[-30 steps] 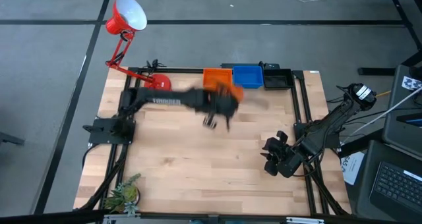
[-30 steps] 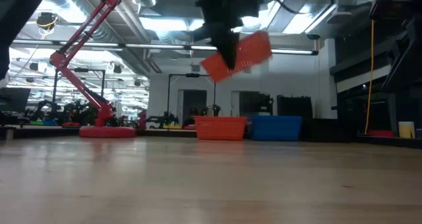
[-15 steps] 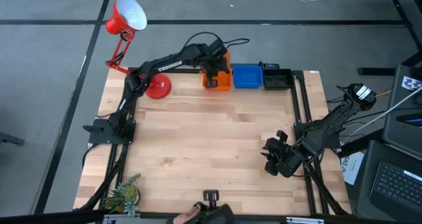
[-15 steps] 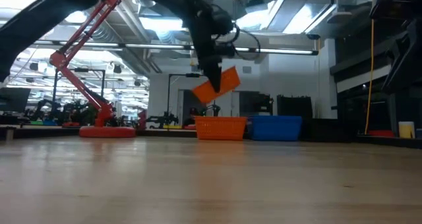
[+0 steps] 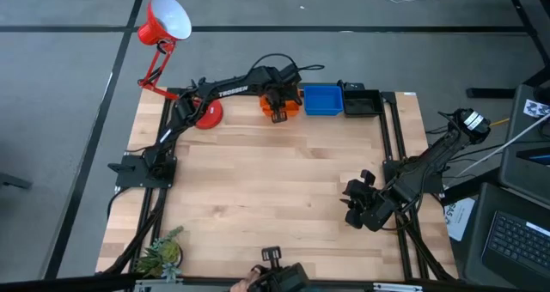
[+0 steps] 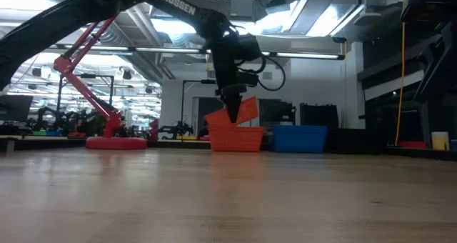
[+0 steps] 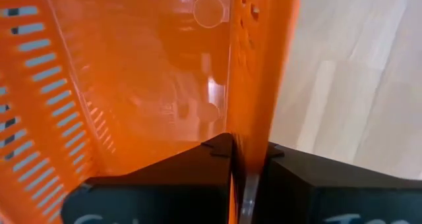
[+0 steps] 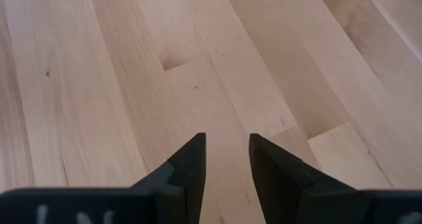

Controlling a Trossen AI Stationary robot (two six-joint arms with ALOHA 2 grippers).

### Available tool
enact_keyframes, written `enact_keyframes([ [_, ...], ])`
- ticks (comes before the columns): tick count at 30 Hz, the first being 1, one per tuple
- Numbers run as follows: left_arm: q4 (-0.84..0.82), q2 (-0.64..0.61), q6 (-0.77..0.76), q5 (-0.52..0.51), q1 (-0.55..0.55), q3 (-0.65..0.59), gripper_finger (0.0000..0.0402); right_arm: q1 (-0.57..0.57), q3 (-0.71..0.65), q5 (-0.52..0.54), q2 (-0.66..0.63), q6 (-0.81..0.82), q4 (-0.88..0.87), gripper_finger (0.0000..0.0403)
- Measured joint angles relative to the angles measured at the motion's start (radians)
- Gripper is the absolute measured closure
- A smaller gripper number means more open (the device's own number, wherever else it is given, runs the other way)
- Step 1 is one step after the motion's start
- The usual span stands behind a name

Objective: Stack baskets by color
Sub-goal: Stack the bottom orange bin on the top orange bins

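Observation:
My left gripper (image 6: 233, 113) is shut on an orange basket (image 6: 241, 112) at the table's far edge. That basket hangs tilted just above a second orange basket (image 6: 237, 139), which rests on the table by its bottom. In the high view the two orange baskets (image 5: 282, 103) overlap. A blue basket (image 5: 324, 100) and a black basket (image 5: 362, 103) stand in a row to the right of them. My right gripper (image 5: 356, 204) waits open over bare wood near the right edge. My left gripper pinches one side wall (image 7: 249, 128) of the orange basket, one finger (image 7: 198, 165) inside the basket and one outside. The fingers come steeply from above. The basket is tilted, its low end at the rim of the resting orange basket (image 6: 218, 129); whether they touch I cannot tell.
A red desk lamp (image 5: 165, 21) stands with its base (image 5: 206, 113) at the far left, close to my left arm. A small plant (image 5: 163, 253) sits at the near left corner. A dark object and a person's hand (image 5: 258, 279) show at the near edge.
My left gripper has swung from over the middle of the table toward the far edge and down, rolling as it went. The orange basket came with it, from high in the air to just above the resting orange basket, still tilted.

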Motion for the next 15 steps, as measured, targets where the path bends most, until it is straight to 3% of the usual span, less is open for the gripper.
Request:
enact_keyframes([
  [15, -0.007, -0.001, 0.025, -0.007, -0.006, 0.0, 0.0389, 0.0, 0.0, -0.006, 0.0, 0.005, 0.001, 0.0287],
])
